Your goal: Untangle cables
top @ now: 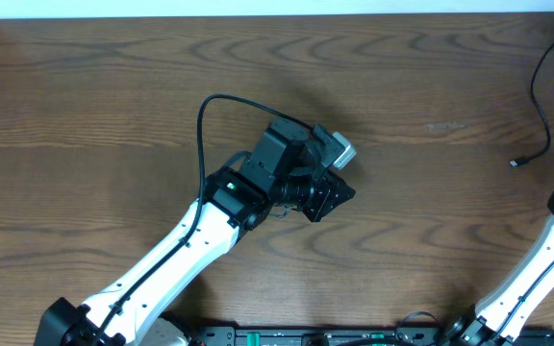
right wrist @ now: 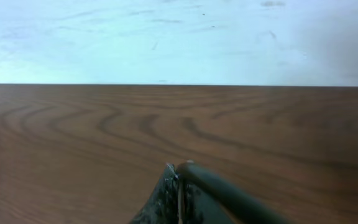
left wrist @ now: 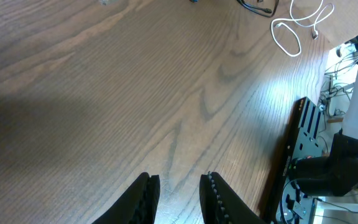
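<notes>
Left pincer (left wrist: 180,191) slightly spread, empty; right pincer (right wrist: 178,179) pressed together; white cord (left wrist: 279,25) far.

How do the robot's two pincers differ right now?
The left arm's black two-finger pincer stands slightly open, with nothing between its fingers; the right arm's black pincer is shut tight. The left one looks steeply down at the brown wooden table; the right one looks almost level across it. Both are black.
</notes>
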